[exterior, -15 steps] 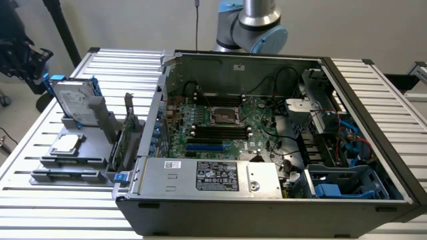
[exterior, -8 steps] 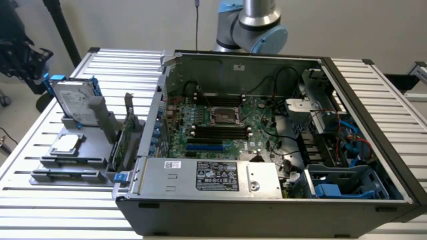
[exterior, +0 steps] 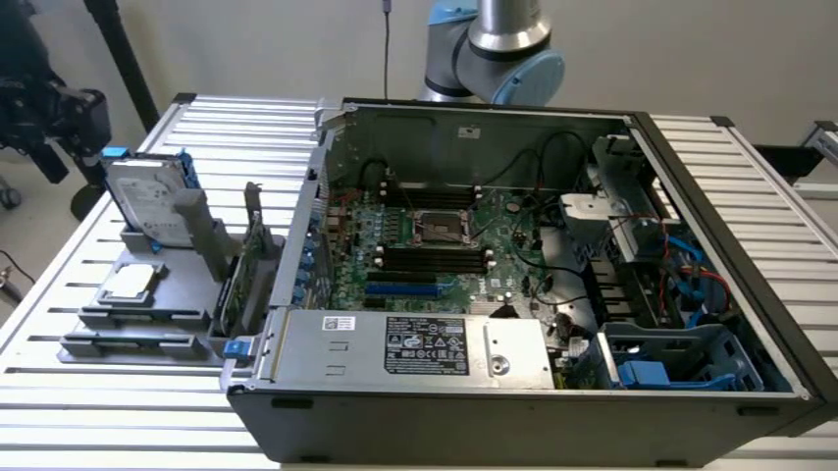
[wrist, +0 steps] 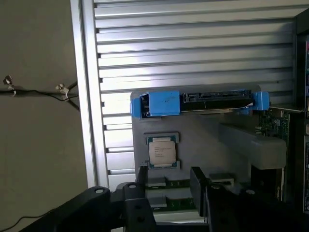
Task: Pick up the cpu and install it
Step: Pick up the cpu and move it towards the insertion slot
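Gripper (wrist: 169, 173) jaws stand apart, holding nothing; cpu (wrist: 161, 151) lies flat just ahead, lined up with the gap.

The arm (exterior: 508, 29) is black; its jaws are matte black.

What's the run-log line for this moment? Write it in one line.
cpu: lying flat in grey holder, not yet lifted | jaws: open, empty, near cpu, not touching
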Controlling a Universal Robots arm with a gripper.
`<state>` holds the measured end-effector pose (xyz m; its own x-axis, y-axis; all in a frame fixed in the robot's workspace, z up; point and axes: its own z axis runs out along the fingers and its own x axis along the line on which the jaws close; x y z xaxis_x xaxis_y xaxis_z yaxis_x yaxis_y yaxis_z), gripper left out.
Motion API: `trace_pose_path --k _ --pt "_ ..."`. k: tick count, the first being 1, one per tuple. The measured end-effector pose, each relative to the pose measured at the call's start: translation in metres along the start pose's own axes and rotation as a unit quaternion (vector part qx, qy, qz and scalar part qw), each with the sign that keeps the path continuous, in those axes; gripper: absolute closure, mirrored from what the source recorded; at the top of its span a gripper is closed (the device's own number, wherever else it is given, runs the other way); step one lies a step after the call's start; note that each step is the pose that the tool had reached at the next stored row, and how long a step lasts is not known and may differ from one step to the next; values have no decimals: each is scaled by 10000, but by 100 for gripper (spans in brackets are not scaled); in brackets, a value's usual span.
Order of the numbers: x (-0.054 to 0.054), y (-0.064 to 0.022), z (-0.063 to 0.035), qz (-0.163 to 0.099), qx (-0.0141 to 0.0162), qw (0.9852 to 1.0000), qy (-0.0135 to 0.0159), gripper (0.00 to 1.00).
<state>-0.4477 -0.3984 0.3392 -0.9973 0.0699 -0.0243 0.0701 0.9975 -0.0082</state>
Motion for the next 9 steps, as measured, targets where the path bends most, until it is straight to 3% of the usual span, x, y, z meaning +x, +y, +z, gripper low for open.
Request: trace_pose_path --k 1,3,4,9 --pt "0 0 1 0 1 10000 1 47" --pt "1 -8 16 0 0 10000 5 47" --pt "0 -21 33 0 0 10000 10 40" --pt "-8 -105 124 0 -1 10000 10 40"
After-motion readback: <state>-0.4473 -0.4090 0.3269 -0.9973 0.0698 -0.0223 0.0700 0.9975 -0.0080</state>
